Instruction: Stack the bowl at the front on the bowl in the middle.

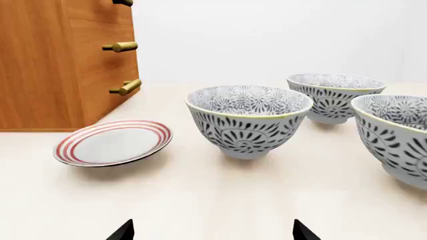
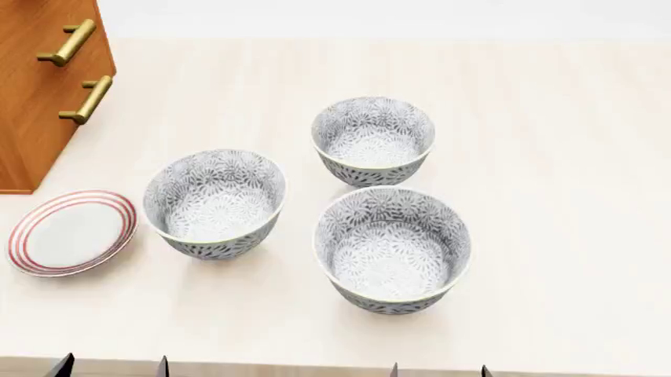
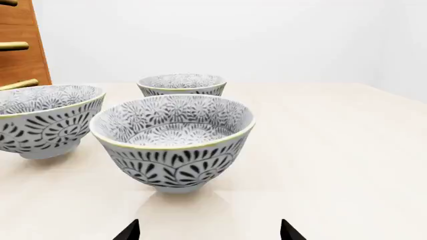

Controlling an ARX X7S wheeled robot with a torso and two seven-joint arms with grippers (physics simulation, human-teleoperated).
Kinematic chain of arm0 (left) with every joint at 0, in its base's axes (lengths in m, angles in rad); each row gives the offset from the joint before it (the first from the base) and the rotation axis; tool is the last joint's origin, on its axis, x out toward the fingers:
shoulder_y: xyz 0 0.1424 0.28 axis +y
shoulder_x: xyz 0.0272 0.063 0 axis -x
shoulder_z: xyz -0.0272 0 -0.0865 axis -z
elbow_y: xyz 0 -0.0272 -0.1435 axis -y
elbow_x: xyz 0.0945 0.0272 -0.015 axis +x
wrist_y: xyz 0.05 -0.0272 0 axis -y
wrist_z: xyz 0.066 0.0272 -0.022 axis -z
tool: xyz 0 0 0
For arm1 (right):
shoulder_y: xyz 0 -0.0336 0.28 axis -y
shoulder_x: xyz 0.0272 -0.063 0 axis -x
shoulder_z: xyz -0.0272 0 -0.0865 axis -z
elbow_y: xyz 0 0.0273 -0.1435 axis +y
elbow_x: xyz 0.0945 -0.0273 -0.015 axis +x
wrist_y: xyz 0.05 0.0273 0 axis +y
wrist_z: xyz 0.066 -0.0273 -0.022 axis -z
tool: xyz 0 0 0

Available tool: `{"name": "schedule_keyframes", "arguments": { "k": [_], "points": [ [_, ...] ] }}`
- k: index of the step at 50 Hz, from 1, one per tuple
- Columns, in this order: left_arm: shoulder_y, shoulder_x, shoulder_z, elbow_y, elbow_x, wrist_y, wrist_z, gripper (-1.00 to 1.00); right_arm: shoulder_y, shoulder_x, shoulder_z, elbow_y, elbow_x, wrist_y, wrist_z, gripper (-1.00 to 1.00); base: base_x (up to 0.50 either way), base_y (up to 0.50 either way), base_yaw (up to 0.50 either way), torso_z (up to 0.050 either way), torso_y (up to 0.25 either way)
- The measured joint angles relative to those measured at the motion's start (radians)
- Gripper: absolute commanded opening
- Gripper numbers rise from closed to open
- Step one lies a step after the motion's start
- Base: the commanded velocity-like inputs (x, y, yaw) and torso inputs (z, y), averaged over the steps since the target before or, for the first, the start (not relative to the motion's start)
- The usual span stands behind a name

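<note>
Three identical white bowls with grey floral pattern stand on the pale table. The bowl at the front (image 2: 394, 250) (image 3: 173, 140) (image 1: 397, 137) is nearest me, right of centre. The bowl in the middle (image 2: 215, 203) (image 1: 248, 120) (image 3: 47, 120) stands to its left and slightly further back. A third bowl (image 2: 372, 141) (image 1: 333, 97) (image 3: 181, 84) is furthest. My left gripper (image 2: 112, 367) (image 1: 213, 232) hangs open at the table's near edge, facing the middle bowl. My right gripper (image 2: 439, 371) (image 3: 208, 231) is open just short of the front bowl. Both hold nothing.
A flat red-ringed plate (image 2: 71, 232) (image 1: 113, 142) lies at the left, beside a wooden drawer cabinet (image 2: 42, 86) (image 1: 60, 60) with brass handles. The table (image 2: 566, 157) stretches bare to the right and behind the bowls.
</note>
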Motion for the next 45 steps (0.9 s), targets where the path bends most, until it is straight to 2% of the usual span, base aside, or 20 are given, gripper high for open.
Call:
{"name": "schedule_keyframes", "arguments": {
  "k": [19,24,34,45],
  "points": [
    [-0.002,-0.071,0.087,0.005,-0.071,-0.013,-0.088,1.0,-0.003,0.044,-0.055,-0.007,0.036,0.006,0.056,1.0,0.0,0.0,0.0,0.0,0.0],
    [-0.003,-0.083,0.092,0.037,-0.092,-0.062,-0.102,1.0,-0.008,0.056,-0.061,-0.044,0.056,0.045,0.063,1.0,0.0,0.0,0.0,0.0,0.0],
    [-0.089,-0.129,0.082,0.258,-0.166,-0.392,-0.137,1.0,0.052,0.094,-0.041,-0.321,0.149,0.384,0.089,1.0,0.0,0.0,0.0,0.0,0.0],
    [-0.291,-0.163,0.044,0.451,-0.243,-0.732,-0.178,1.0,0.28,0.133,0.029,-0.574,0.279,0.838,0.137,1.0,0.0,0.0,0.0,0.0,0.0]
  ]
}}
